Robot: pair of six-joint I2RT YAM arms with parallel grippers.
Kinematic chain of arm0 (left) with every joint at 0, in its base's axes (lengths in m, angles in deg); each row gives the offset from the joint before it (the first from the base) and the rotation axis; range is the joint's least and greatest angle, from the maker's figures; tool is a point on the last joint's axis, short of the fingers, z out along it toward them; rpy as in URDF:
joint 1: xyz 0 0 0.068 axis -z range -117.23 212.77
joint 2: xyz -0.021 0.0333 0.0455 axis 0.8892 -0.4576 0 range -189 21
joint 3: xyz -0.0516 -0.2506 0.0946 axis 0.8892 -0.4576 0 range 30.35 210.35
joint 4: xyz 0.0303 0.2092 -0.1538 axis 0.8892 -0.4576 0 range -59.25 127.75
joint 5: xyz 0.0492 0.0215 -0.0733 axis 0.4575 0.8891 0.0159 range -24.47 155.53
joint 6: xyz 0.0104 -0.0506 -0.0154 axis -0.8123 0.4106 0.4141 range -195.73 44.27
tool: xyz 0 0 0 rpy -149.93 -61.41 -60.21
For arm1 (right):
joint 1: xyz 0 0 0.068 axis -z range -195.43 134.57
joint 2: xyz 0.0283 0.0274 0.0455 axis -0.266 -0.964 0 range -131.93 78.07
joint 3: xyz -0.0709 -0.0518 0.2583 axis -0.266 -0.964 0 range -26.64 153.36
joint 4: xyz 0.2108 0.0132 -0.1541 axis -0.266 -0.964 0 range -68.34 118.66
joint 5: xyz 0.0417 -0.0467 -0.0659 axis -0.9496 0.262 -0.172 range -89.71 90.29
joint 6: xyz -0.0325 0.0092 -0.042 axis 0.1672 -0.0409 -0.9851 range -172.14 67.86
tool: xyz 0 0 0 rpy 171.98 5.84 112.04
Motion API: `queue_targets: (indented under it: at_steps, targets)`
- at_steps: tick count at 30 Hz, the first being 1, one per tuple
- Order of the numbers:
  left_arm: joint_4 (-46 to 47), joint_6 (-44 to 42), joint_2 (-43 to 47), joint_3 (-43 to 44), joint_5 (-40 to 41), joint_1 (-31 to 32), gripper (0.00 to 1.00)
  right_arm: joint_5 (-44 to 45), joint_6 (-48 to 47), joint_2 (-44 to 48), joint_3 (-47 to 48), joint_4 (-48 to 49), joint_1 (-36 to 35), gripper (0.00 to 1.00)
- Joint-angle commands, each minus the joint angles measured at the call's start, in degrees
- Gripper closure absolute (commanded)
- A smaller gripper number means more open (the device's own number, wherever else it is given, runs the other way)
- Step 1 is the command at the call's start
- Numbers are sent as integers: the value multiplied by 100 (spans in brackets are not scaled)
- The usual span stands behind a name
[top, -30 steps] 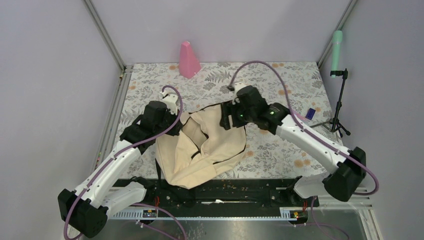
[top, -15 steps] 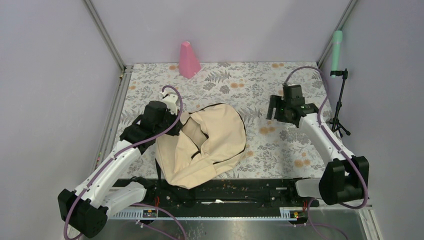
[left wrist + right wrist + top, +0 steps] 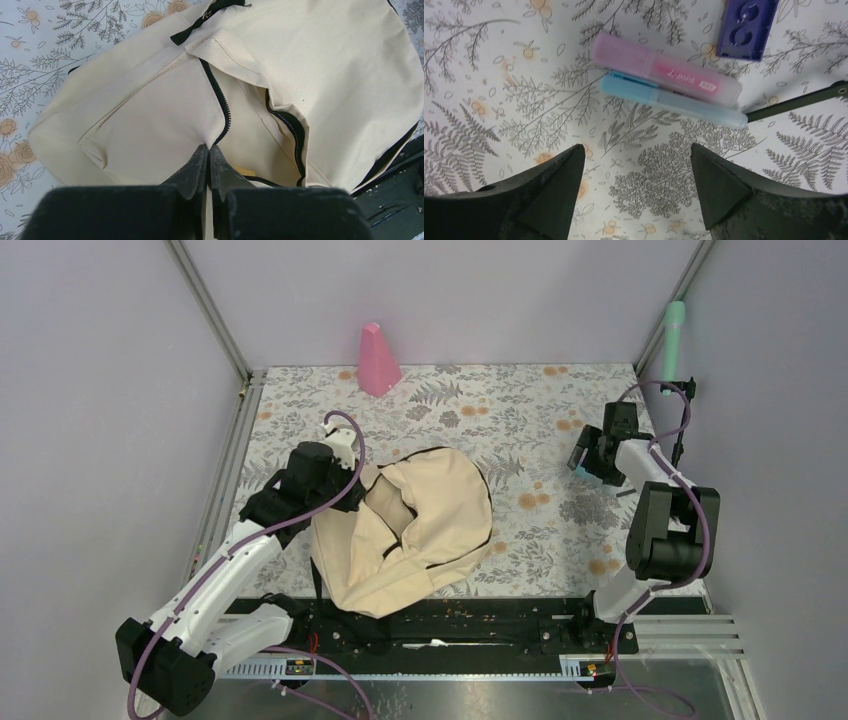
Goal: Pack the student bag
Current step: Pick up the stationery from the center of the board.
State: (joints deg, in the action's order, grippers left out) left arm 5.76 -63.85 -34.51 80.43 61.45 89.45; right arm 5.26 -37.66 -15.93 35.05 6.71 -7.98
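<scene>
Highlighters lie nearly in line with the right fingers' grip

Student bag sits slumped on the floral bench, close to the arm bases, with its main zip open and the mouth gaping. The left fingers are closed on the bag's cream fabric right at the dark zipper edge, at the bag's left side, and hold that lip of the opening up.

Well to the right of the bag, the right fingers stand wide apart and hold nothing. They hover above bare bench just short of two pens. A pink highlighter and a blue highlighter lie flat, side by side and touching along their length. Both are beyond the fingertips, not between them.

The long axis of the pair runs nearly along the line from one finger to the other, tilted only a little. A straight closing would likely press on the pens' ends, so the wrist probably needs about a quarter turn and a short reach forward. The right arm is far nearer to them than the left.

A purple plastic piece lies just past the pens; it is cut off by the frame, possibly a sharpener. A dark tripod leg ends near the blue pen's tip and could foul the approach.
</scene>
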Motion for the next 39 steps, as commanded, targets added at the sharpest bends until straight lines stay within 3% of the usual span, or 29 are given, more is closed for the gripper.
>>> queue_targets:
  at_steps: [1,9,30,39]
  targets:
    - [396,-2,130,91,-83,-57,100,201,-127,-232,528,223,185,16]
    - [404,14,179,90,-86,-57,100,-22,-31,-902,781,34,372,15]
    - [404,16,277,80,-114,-57,100,-1082,-86,-912,767,-672,372,16]
    - [404,16,294,74,-106,-64,100,-596,-156,-683,915,-635,380,15]
